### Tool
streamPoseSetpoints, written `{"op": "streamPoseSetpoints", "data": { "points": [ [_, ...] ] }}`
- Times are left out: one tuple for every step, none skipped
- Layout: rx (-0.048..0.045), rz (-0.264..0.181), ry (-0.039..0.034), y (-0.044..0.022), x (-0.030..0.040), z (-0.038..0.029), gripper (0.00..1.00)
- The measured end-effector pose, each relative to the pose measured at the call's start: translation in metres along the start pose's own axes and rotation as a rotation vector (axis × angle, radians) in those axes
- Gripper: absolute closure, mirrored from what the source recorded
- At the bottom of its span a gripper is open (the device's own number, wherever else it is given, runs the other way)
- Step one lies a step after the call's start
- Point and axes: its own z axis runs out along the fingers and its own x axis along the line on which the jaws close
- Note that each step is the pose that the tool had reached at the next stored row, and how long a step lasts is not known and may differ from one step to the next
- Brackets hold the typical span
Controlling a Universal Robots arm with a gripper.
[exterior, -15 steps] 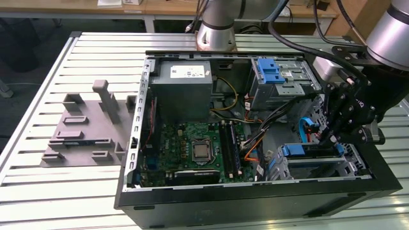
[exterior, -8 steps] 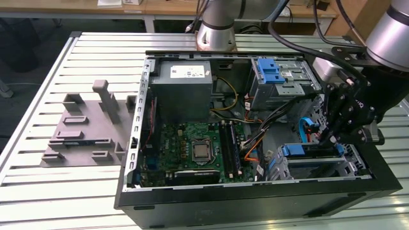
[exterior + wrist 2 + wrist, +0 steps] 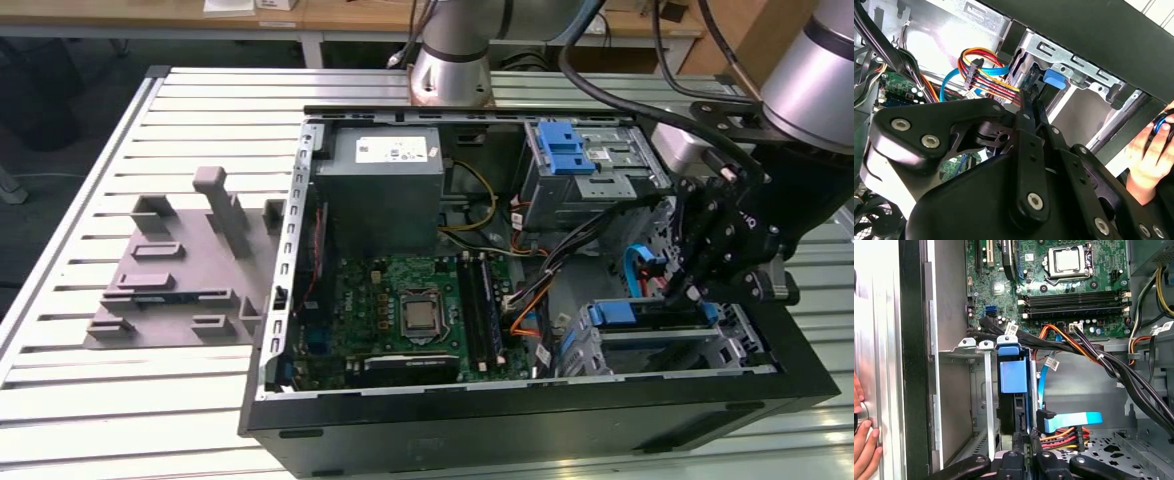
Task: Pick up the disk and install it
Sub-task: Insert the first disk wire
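- The disk (image 3: 1013,390), in its blue carrier frame, is being seen standing on edge in the metal drive cage (image 3: 971,385) at the front corner of the computer case (image 3: 534,420); in the exterior view the blue frame (image 3: 638,315) is showing in the lower bay on that view's right.
- The gripper (image 3: 1024,440) is being held directly at the disk's near edge, its two thin fingertips (image 3: 1017,439) lying close together at the carrier's rear end; whether they are actually pinching it cannot be told, as the contact is being hidden by the gripper's own linkage.
- In the second wrist view the gripper (image 3: 1026,107) is being shown with its fingers nearly closed, pointing toward a blue tab (image 3: 1055,79) in the cage.
- One disk is being counted at the gripper; a second blue carrier (image 3: 567,150) is being seen in the upper bay (image 3: 594,170), well apart from the gripper.
- One flat blue data cable (image 3: 1074,419) and one bundle of red, yellow and orange wires (image 3: 1064,437) are lying just beside the disk.
- One motherboard (image 3: 400,310) and one grey power supply (image 3: 380,170) are being seen farther inside the case.
- One grey moulded tray (image 3: 180,270) is lying on the slatted table (image 3: 160,400) outside the case.
- A person's hand (image 3: 1149,160) is being held clear of the case's outer wall, also visible in the first wrist view (image 3: 864,440).
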Motion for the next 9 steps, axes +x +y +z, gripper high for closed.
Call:
{"op": "streamPoseSetpoints", "data": {
  "points": [
    [0.0000, 0.000, -0.0001, 0.0000, 0.0000, 0.0001, 0.84],
    [-0.0001, 0.000, -0.0005, 0.0000, 0.0000, 0.0003, 0.84],
    [-0.0002, 0.000, -0.0007, 0.0000, -0.0001, 0.0004, 0.84],
    [-0.0001, 0.000, -0.0007, 0.0000, -0.0001, 0.0004, 0.84],
    [-0.0003, 0.000, -0.0012, 0.0000, -0.0001, 0.0003, 0.84],
    [-0.0006, 0.000, -0.0026, 0.0001, -0.0001, 0.0001, 0.82],
    [-0.0005, 0.000, -0.0030, 0.0001, 0.0000, -0.0009, 0.82],
    [-0.0003, 0.000, -0.0025, 0.0002, 0.0002, -0.0030, 0.82],
    [-0.0003, 0.000, -0.0026, 0.0002, 0.0004, -0.0050, 0.76]
  ]
}}
